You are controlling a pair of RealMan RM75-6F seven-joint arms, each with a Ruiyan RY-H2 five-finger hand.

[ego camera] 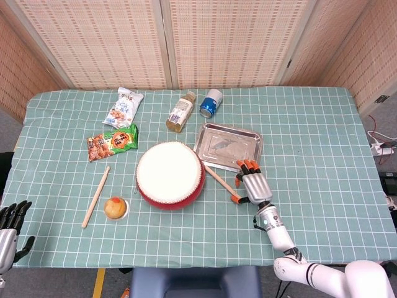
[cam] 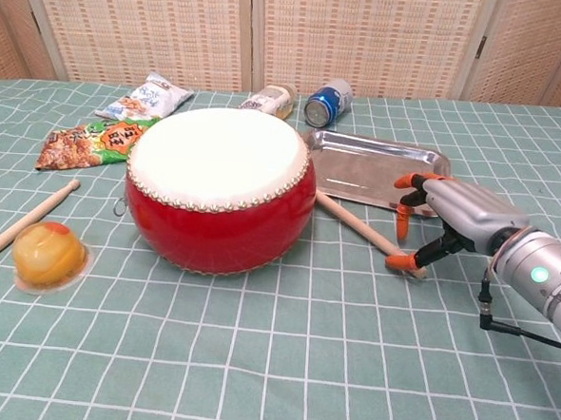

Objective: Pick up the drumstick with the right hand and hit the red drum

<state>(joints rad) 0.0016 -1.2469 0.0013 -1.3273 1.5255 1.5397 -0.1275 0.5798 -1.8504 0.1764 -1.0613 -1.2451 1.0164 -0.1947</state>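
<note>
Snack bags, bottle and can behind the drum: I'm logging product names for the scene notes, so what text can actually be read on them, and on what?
No text reads clearly in either view.
White snack bag: blue print, too small to read.
Green and orange snack bag: print blurred, unreadable.
Bottle: label print too small to read.
Blue can: markings unreadable.
Red drum, drumstick, metal tray: no writing visible.
</note>
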